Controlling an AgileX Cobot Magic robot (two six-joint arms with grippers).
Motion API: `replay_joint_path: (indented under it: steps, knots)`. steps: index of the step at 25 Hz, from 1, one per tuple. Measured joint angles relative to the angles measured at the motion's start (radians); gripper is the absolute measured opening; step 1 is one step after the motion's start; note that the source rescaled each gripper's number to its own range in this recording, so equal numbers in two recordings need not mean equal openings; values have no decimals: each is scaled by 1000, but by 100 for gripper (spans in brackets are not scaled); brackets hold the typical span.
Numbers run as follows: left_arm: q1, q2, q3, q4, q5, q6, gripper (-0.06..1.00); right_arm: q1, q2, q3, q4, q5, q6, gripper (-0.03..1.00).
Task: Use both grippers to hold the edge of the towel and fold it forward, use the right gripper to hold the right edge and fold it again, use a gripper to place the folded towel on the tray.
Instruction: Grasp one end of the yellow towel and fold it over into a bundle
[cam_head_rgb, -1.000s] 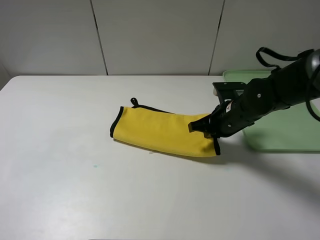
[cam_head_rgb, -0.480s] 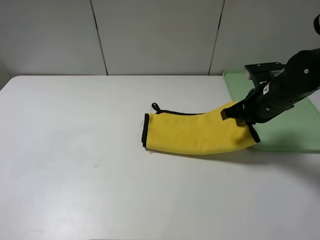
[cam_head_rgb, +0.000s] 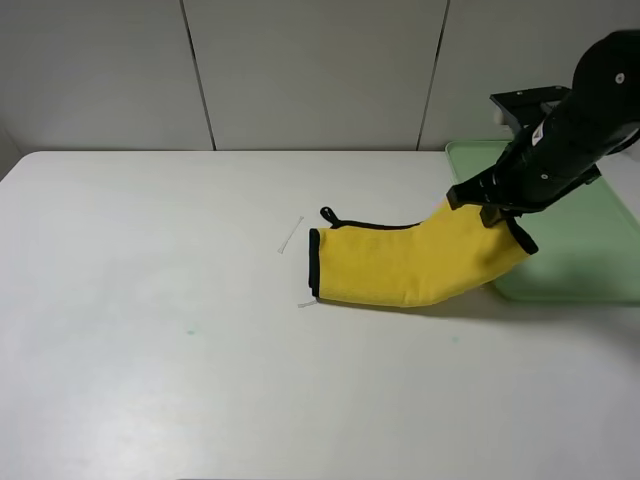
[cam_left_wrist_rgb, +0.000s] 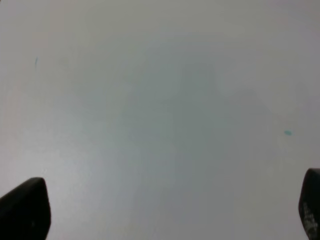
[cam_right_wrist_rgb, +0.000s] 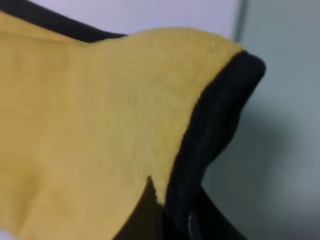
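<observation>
The yellow towel (cam_head_rgb: 400, 262) lies folded into a long band with black trim on the white table. Its right end is lifted and hangs over the near-left corner of the pale green tray (cam_head_rgb: 585, 255). My right gripper (cam_head_rgb: 492, 208) is shut on that raised end. The right wrist view shows the yellow towel (cam_right_wrist_rgb: 90, 125) and its black edge (cam_right_wrist_rgb: 215, 125) close up, with a dark finger (cam_right_wrist_rgb: 142, 217) below it and the tray (cam_right_wrist_rgb: 285, 100) behind. My left gripper (cam_left_wrist_rgb: 167, 207) is open above bare table; its arm is out of the exterior view.
Two small white strips (cam_head_rgb: 290, 235) (cam_head_rgb: 307, 304) lie on the table just left of the towel. A tiny teal speck (cam_head_rgb: 190, 331) marks the table further left, and also shows as a teal speck (cam_left_wrist_rgb: 287, 132) in the left wrist view. A panelled wall stands behind.
My right gripper has moved right and upward with the towel's end, dragging the whole towel rightward to the tray. A white strip that the towel covered now shows.
</observation>
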Motion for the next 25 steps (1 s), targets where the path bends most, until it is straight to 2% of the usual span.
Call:
replay_joint_path:
  steps: [4,12,16,25]
  knots:
    - [0,0,0,0,0,0,100,85,0,-73,21,75,0,3]
    - [0,0,0,0,0,0,100,236,2,-103,125,72,0,3]
    - [0,0,0,0,0,0,100,281,35,-104,160,22,-1,3]
    - [0,0,0,0,0,0,100,290,200,-104,213,-125,-2,3]
